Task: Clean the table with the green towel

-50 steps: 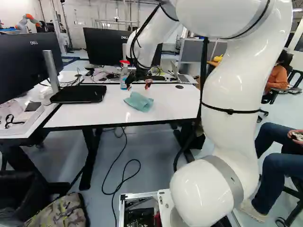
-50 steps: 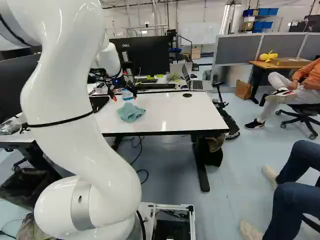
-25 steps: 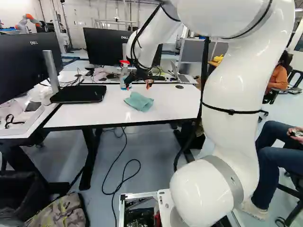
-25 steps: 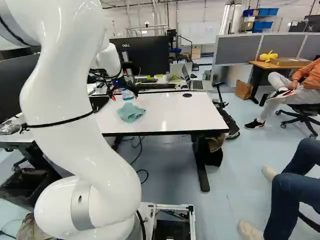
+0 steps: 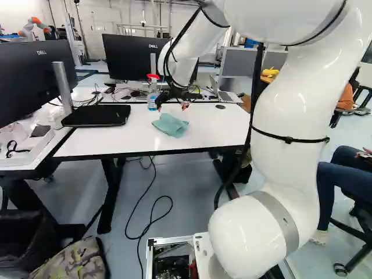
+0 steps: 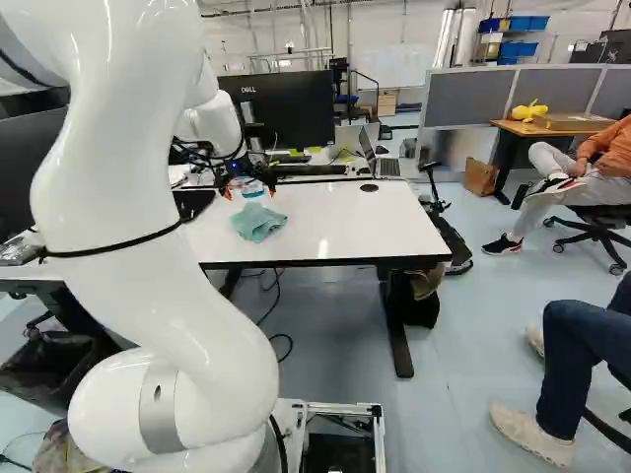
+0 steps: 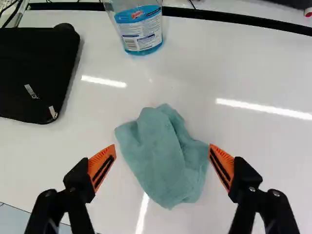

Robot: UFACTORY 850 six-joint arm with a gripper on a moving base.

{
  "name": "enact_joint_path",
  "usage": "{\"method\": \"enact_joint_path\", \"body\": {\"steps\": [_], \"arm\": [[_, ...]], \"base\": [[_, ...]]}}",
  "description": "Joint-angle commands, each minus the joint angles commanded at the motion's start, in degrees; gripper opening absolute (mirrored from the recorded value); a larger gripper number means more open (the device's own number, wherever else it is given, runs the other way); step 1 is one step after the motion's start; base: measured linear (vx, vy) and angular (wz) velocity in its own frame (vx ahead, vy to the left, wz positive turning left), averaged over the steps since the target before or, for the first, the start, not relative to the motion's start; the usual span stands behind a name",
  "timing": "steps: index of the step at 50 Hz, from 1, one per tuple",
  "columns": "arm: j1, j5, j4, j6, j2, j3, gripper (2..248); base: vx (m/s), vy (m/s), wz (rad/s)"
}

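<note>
Going across from the left of the left base view: a big black monitor [image 5: 36, 81] on a silver stand, and right by it a flat black zipped case [image 5: 96, 115] lying on the white, black-edged tabletop [image 5: 107, 142]. Next up, a clear spray bottle of blue liquid with a red trigger [image 5: 152, 100], standing upright. And here's the gripper [image 5: 171, 106], black with orange pads, wide open, nothing in its grip! The crumpled green cloth towel [image 5: 170, 124] lies on the tabletop, between the spread fingers in the wrist view. Over to the right, past the far edge, an open grey laptop [image 5: 225, 97].
</note>
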Motion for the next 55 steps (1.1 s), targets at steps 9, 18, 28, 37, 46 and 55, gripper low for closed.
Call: {"method": "enact_joint_path", "body": {"steps": [9,18,28,37,46,55], "arm": [[-0.58,3.02,-0.13,0.0,1.25,2.5,247],[-1.26,6.51,-0.28,0.0,2.7,5.39,247],[-2.12,10.98,-0.48,0.0,4.55,9.1,247],[-3.0,15.56,-0.68,0.0,6.45,12.89,247],[-3.99,20.65,-0.9,0.0,8.56,17.1,247],[-5.1,26.4,-1.15,0.0,10.94,21.86,247]], "base": [[0.0,0.0,0.0],[0.0,0.0,0.0],[0.0,0.0,0.0],[0.0,0.0,0.0],[0.0,0.0,0.0],[0.0,0.0,0.0]]}}
